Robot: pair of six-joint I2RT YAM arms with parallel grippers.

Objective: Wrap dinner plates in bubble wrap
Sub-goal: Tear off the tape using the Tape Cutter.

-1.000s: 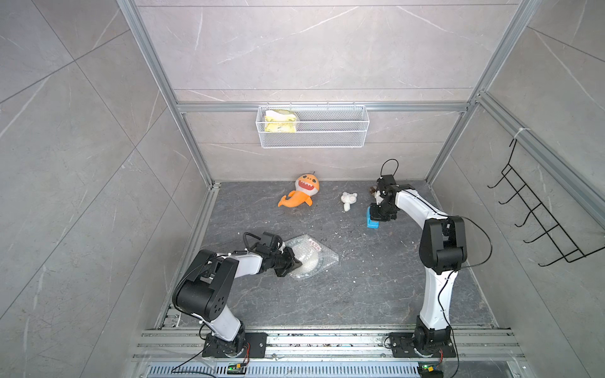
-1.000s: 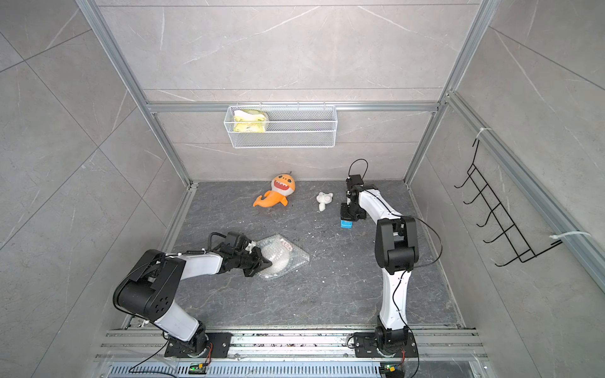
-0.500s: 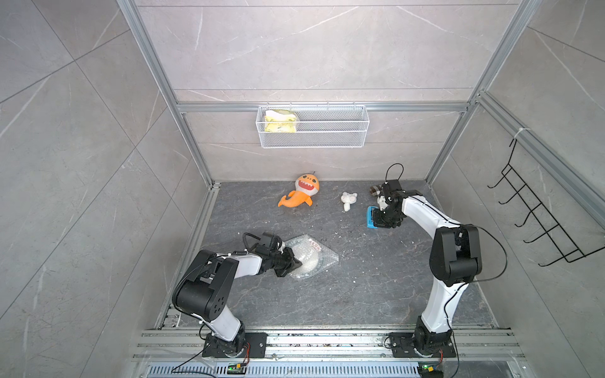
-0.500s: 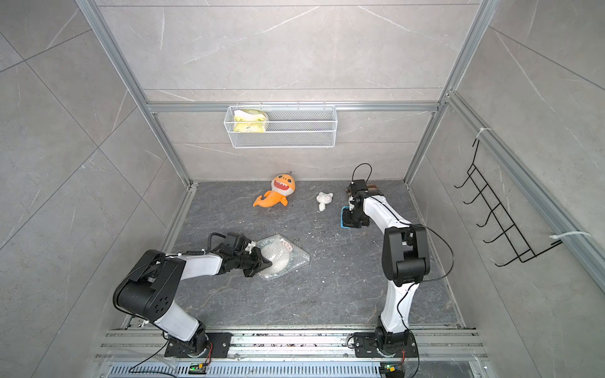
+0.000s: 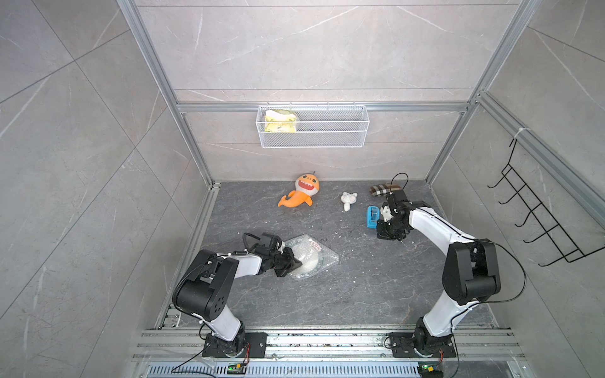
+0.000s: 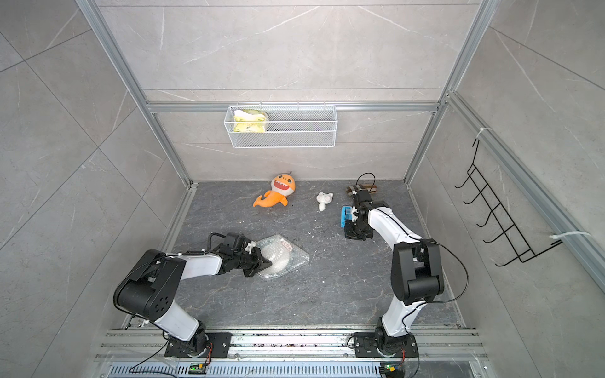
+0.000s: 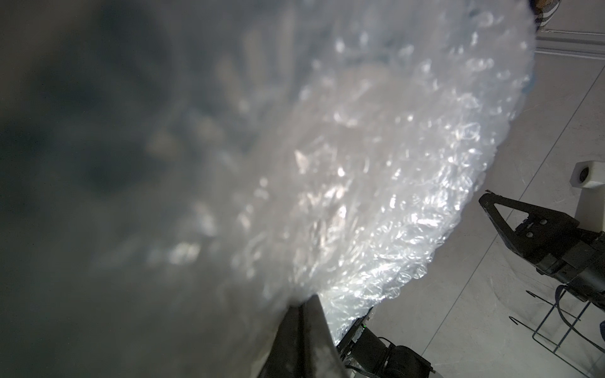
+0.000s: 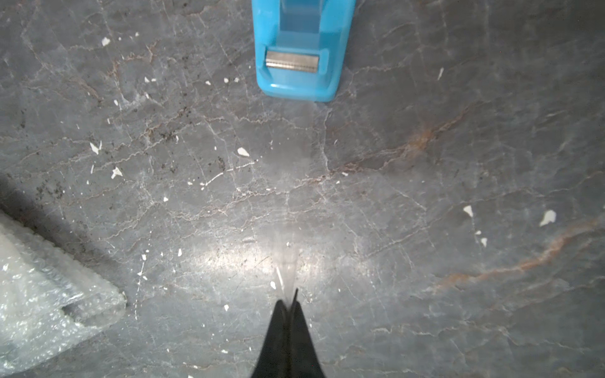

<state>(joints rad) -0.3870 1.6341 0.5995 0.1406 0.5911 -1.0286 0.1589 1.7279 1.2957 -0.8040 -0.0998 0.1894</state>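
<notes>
Update: left gripper (image 5: 299, 261) clamps clear crinkly bubble wrap (image 5: 330, 260) folded over the round navy-rimmed white plate (image 5: 307, 253), left of the dark stone surface's (image 5: 343, 294) middle. Farther back, right gripper (image 8: 288, 302) pinches a faint clear tape strip (image 8: 289, 261) off the blue plastic dispenser (image 8: 301, 49).

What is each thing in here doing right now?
left end effector: shut on bubble wrap
right end effector: shut, seemingly pinching a clear tape strip
bubble wrap: folded over plate, one edge pinched
plate: lying flat, covered
tape dispenser: standing upright
</notes>
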